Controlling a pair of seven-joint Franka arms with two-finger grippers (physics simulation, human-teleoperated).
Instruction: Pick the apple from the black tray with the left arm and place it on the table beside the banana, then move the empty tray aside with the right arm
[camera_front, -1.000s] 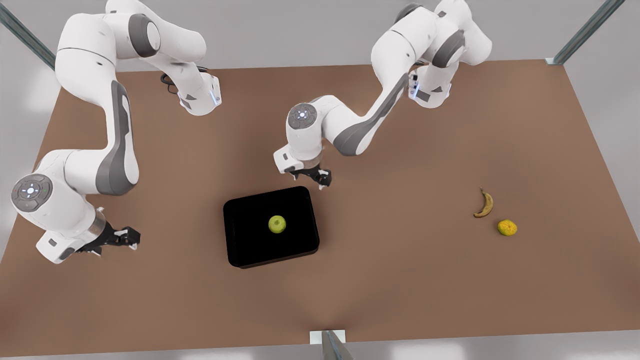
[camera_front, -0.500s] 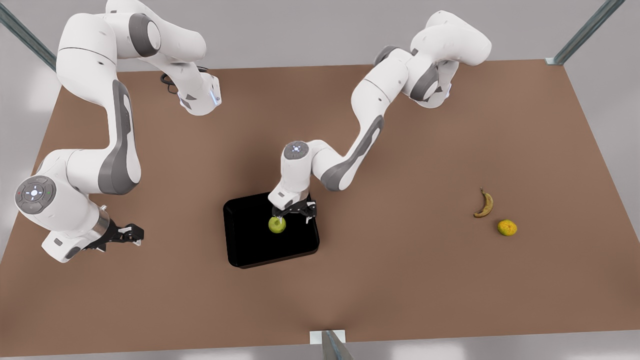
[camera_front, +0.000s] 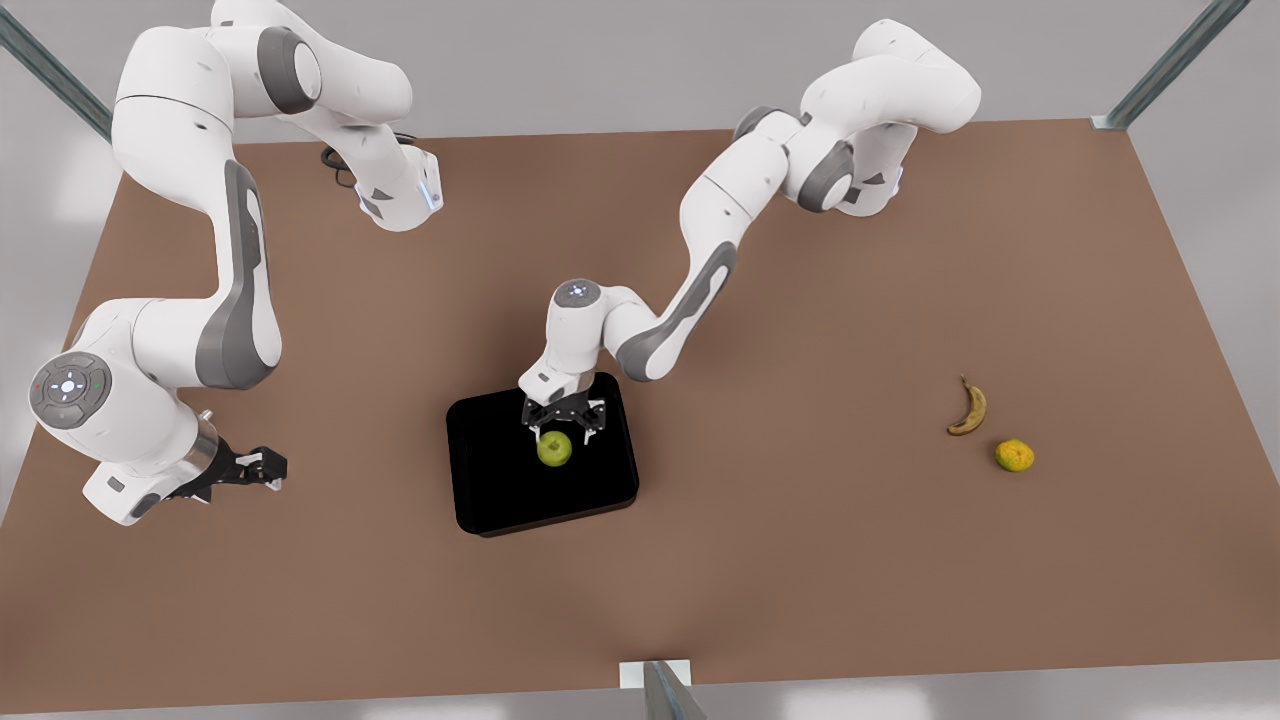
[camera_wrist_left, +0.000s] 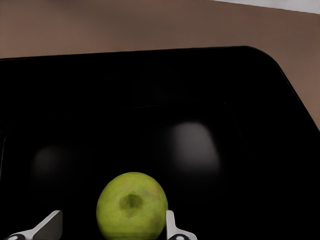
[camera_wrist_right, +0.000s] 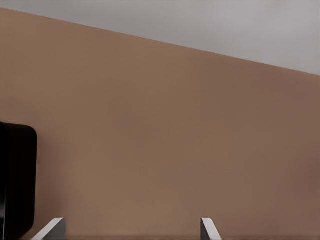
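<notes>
1. The left gripper (camera_front: 562, 427) is hanging over the black tray (camera_front: 500, 490), right above the apple (camera_front: 554, 449). It is open wide and is holding nothing. In the left wrist view, one fingertip (camera_wrist_left: 172, 226) is just beside the apple (camera_wrist_left: 132, 205) and the other is well apart from it.
2. The apple is sitting near the middle of the tray, a bit toward its far right corner in the front view.
3. The apple is round, green and smooth, so it could roll or slip. It looks firm and light. Pinching it across its fat middle seems best.
4. The tray is flat, shiny and black with round corners, lying near the middle of the brown worktop (camera_front: 800, 560).
5. The right gripper (camera_front: 262, 467) is waiting open near the worktop's left edge in the front view.
6. The curved banana (camera_front: 969, 408) is lying near the right edge.
</notes>
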